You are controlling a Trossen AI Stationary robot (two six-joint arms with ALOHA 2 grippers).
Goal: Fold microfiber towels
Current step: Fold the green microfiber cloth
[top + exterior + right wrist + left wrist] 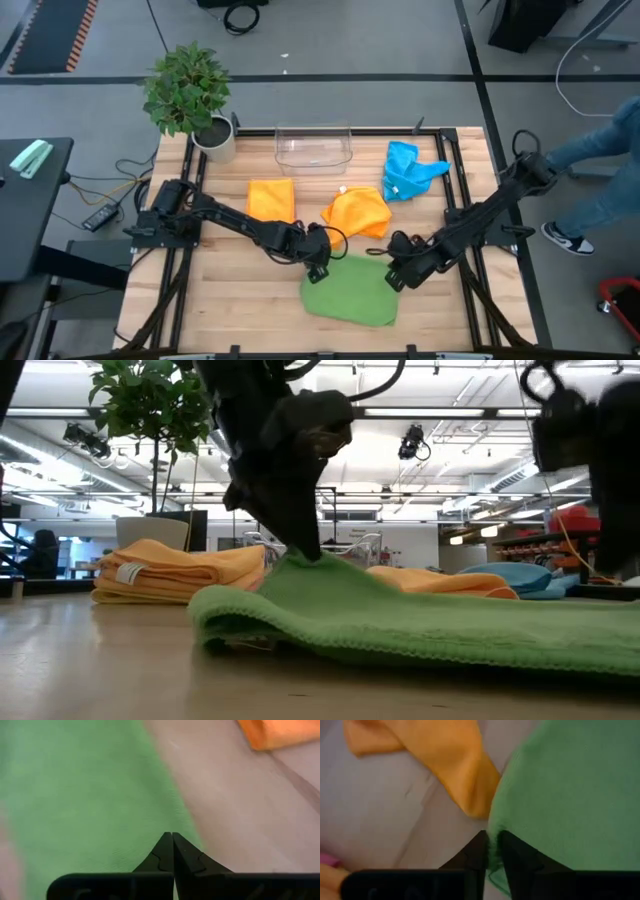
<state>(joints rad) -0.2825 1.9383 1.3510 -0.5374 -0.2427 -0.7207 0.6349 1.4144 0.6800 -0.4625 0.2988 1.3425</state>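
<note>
Nearest the front edge of the wooden table (220, 300) lies the green towel (350, 290), spread in a rough, rounded patch with one edge turned under in the low view; it is the cloth in hand and is not yet folded. The left gripper (318, 262) sits at its rear left corner, and the left wrist view shows the dark fingers (477, 852) nipping the green hem between them; the right gripper (396, 274) is at the rear right corner, its jaws pressed together at the cloth's edge in the right wrist view, though whether any fabric is caught between them I cannot tell.

Just behind, touching or nearly touching the green one, a loose orange towel (357, 212) lies crumpled and unfolded; to its left a second orange towel (271, 199) rests in a neat flat rectangle on top of a folded yellowish one and looks finished. Farther back on the right a blue towel (408, 170) is bunched up, untouched; beside it at the rear stands the clear plastic bin (314, 146), apparently holding nothing; a potted plant (190, 95) marks the rear left corner.

My reading: at least two towels done, one under way, at least two still to fold.
</note>
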